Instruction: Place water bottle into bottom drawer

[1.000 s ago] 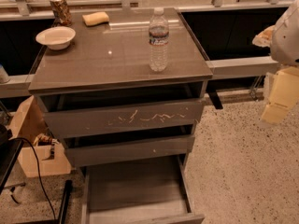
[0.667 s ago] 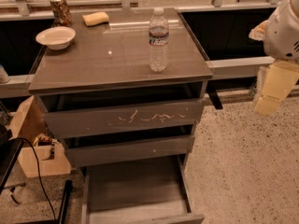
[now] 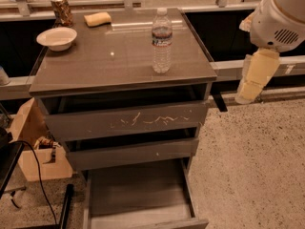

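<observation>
Where the floor (image 3: 257, 166) meets the left edge of the view, one cardboard box (image 3: 29, 149) stands beside the cabinet (image 3: 95, 75), and one black cable (image 3: 40, 181) curves down in front of it. On the cabinet top there are four things, one of each. Nearest the left rim is a white bowl (image 3: 56, 37). Behind it, at the back corner, stands a brownish can (image 3: 62, 11). To the right of the can a yellow sponge (image 3: 97, 19) lies flat. Further right, apart from all three, the water bottle (image 3: 162, 41) stands upright with its white cap on, right of the top's middle.

Below the top there are three drawers. The upper drawer (image 3: 128, 121) has a scratched front, and the middle drawer (image 3: 133, 151) has a plain one. The bottom drawer (image 3: 138, 194) is pulled out furthest toward the camera, with its grey floor showing.

At the far right, off the cabinet's side and above the speckled floor, the single gripper (image 3: 250, 87) hangs down, cream-coloured, from the white arm housing (image 3: 281, 18). Whether it is open or closed cannot be told from this angle, and it holds nothing that can be seen. The water bottle is well to the gripper's left. It sits somewhat higher in the view, and the cabinet's right edge lies between the two.
</observation>
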`<state>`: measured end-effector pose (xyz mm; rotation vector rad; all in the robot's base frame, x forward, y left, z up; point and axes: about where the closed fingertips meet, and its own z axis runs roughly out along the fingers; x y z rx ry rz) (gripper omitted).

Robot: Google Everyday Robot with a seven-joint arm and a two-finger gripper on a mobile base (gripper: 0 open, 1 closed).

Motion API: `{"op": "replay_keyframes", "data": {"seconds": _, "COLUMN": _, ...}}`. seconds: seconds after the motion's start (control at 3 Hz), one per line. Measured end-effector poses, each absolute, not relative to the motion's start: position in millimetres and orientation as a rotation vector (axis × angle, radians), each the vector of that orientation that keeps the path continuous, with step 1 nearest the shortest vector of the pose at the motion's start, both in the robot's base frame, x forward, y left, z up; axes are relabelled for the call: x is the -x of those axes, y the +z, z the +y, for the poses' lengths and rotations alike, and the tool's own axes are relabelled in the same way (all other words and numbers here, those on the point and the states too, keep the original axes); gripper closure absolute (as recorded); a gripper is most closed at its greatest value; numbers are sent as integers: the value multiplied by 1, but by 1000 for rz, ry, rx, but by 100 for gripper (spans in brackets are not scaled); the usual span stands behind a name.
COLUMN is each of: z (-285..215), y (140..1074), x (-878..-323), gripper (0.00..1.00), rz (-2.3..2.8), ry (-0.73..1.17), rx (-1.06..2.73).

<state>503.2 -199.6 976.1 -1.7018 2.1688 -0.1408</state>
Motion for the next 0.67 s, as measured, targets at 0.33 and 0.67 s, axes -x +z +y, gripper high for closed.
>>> {"op": "replay_keyframes", "data": {"seconds": 0.33, "z": -195, "y": 973, "x": -526, "gripper": 0, "rz": 2163, "ry": -111, "rx": 1648}}
{"op": "replay_keyframes", "data": {"seconds": 0.67, "z": -181, "y": 965, "x": -563, "gripper": 0, "rz": 2145, "ry": -79, "rx": 1558}}
